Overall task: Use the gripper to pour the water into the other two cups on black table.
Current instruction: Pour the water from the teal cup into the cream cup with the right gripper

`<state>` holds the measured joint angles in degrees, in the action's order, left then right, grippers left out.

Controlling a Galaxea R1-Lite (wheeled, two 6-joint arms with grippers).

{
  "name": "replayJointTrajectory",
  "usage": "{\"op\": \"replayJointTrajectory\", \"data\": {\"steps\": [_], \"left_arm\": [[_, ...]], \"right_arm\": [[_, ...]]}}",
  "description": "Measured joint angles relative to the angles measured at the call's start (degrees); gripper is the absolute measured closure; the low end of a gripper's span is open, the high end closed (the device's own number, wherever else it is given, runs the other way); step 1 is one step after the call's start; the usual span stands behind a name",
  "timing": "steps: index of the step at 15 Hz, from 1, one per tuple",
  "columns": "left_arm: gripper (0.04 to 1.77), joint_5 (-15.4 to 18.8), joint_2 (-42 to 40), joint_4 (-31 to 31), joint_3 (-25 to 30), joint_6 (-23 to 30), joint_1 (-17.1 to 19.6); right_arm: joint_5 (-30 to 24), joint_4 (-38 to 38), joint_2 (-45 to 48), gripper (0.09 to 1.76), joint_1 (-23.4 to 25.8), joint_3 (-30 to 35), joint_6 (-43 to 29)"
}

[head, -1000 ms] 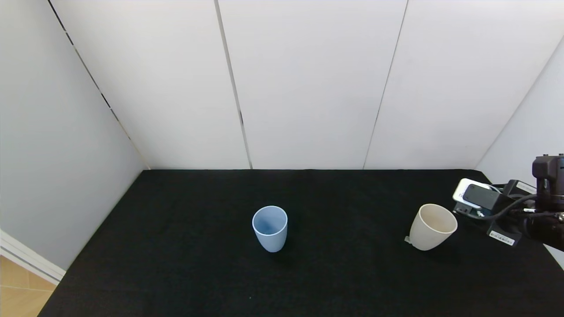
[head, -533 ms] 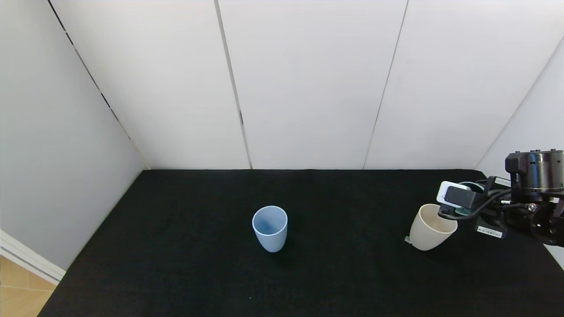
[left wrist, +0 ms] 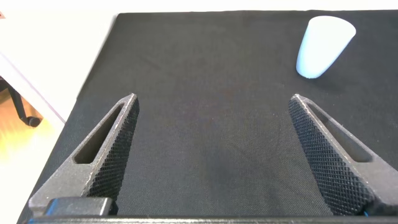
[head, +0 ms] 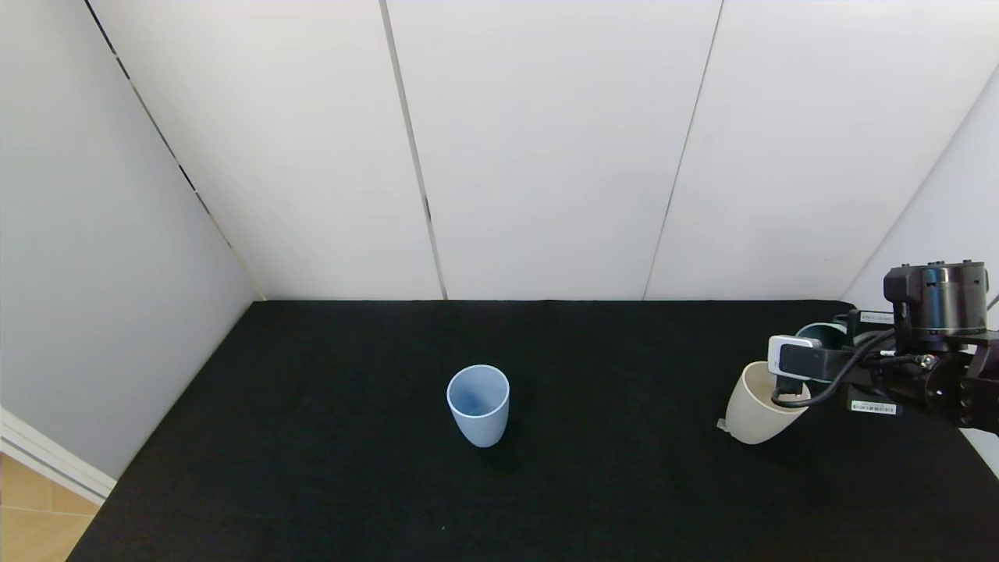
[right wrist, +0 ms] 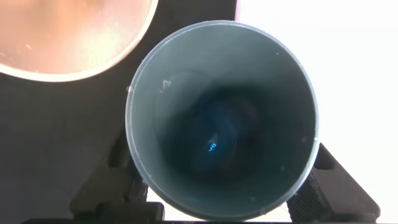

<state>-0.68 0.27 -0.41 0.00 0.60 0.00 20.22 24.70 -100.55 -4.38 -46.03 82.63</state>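
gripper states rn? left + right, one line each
Left gripper: open, holding nothing, above the black table.
Right gripper: shut on the teal cup, beside the cream cup.

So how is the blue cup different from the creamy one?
The blue cup stands alone mid-table; the cream cup sits far to the right. Nothing hangs above the blue cup, but the right gripper holds a teal cup beside the cream cup's rim. Both are upright, handleless and similar in size.
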Motion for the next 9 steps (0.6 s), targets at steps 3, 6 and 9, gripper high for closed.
{"op": "replayJointTrajectory", "data": {"steps": [3, 6, 9], "left_arm": [[0.09, 0.0, 0.0, 0.0, 0.0, 0.0, 0.0], [0.09, 0.0, 0.0, 0.0, 0.0, 0.0, 0.0], [0.09, 0.0, 0.0, 0.0, 0.0, 0.0, 0.0]], "right_arm": [[0.1, 0.0, -0.1, 0.65, -0.3, -0.1, 2.5], [0.9, 0.0, -0.1, 0.65, -0.8, -0.1, 4.0], [2.4, 0.0, -0.1, 0.65, -1.6, -0.1, 5.2]]}}
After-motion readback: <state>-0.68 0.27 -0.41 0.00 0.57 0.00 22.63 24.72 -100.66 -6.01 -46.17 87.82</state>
